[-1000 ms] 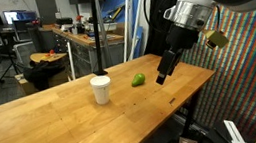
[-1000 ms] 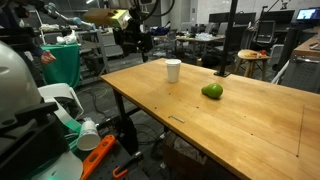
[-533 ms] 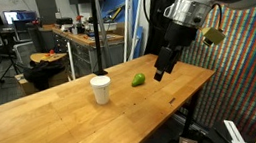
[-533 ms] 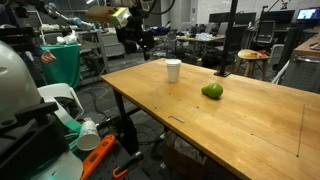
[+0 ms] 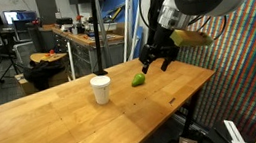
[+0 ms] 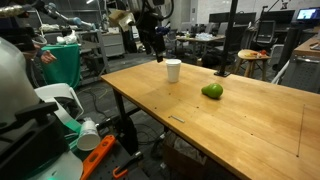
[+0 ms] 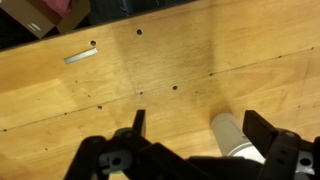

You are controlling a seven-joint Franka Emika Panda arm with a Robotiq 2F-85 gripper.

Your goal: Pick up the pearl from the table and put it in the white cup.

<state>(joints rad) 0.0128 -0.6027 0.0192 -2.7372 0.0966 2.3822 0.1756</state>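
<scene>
Fingers (image 7: 258, 127) spread wide, empty. Pear (image 5: 138, 79) looks smooth, rounded, probably light and firm, may roll. Pinch across its widest belly.

1. The pear (image 5: 138, 79) (image 6: 212, 91): small, smooth, rounded, yellowish-green; lies on the wooden table (image 5: 65, 126), near the cup but not touching it.
2. The white cup (image 5: 101, 89) (image 6: 173, 70): plain, slightly tapered, handleless; stands upright on the same table.
</scene>
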